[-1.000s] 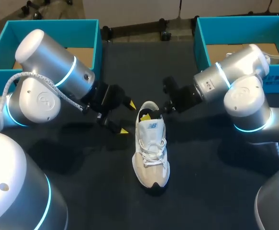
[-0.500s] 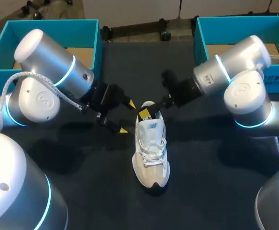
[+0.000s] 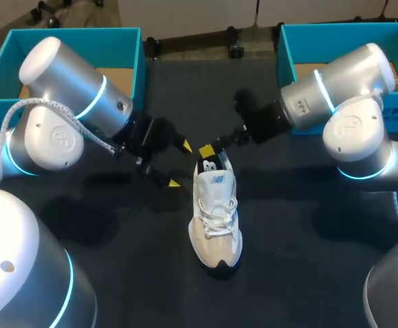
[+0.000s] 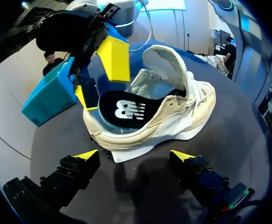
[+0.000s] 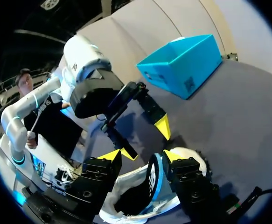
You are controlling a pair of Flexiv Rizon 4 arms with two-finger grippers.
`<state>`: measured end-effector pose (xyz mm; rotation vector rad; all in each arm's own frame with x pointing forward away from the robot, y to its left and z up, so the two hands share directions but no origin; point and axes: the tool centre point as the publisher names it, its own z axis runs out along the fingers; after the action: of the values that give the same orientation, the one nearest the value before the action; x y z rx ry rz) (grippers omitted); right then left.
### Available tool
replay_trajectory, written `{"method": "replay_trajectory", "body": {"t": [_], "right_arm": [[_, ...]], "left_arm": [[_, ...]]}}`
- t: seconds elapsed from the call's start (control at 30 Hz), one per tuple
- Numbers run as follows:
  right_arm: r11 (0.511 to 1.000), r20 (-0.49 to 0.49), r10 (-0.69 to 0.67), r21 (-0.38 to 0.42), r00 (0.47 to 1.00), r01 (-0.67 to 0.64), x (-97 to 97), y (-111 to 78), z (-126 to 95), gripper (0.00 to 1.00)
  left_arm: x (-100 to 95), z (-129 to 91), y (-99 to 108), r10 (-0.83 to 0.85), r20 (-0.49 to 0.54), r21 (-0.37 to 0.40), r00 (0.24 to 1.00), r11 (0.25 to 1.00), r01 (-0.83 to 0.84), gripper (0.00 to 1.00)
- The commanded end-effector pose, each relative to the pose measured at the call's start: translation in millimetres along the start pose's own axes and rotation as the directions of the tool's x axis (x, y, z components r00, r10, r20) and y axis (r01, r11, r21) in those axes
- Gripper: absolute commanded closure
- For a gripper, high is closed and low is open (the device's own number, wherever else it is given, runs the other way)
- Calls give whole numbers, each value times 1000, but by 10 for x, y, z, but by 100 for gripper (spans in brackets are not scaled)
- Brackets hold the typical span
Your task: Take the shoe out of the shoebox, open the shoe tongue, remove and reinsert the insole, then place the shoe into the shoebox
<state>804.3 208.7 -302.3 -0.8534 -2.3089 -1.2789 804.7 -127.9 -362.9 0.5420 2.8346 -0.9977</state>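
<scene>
Since the shoe (image 3: 216, 219) is seen standing on the dark table (image 3: 287, 273), outside any box, step 1 can be judged done. Its tongue (image 4: 168, 63) is raised clear of the shoe's opening, so that step is counted as done too. At the shoe's heel, the right gripper (image 3: 211, 149) appears to be pinched on the heel end of the black insole (image 4: 126, 109). That end is tilted up over the heel collar while the front part lies inside the shoe, so removal is judged begun but not finished. The left gripper (image 3: 179, 164) is held spread and empty just beside the shoe's heel, touching nothing. 3 things are left: the insole is to be drawn free, it is to be reinserted, and the shoe is to be returned to a box. 2 teal boxes, the left shoebox (image 3: 69, 34) and the right shoebox (image 3: 342, 31), are set well apart from the shoe, beyond its heel.
</scene>
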Motion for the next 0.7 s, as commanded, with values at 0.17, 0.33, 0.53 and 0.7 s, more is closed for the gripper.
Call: {"method": "replay_trajectory", "body": {"t": [0.17,0.33,0.53,0.7], "right_arm": [[997,60,24,-73,998,-20,13,27,-69,60],[991,119,63,-126,991,-48,7,-9,-122,100],[983,303,179,-97,936,-157,43,-30,-182,100],[983,303,179,-97,936,-157,43,-30,-182,100]], "left_arm": [[0,-164,-11,1,-19,-11,1000,1000,-1,0],[-32,-317,-11,-8,-19,-15,1000,1000,7,0],[-69,-503,-16,8,-28,-25,1000,1000,-8,0],[-73,-688,-7,18,-37,-36,999,999,-19,0]]}}
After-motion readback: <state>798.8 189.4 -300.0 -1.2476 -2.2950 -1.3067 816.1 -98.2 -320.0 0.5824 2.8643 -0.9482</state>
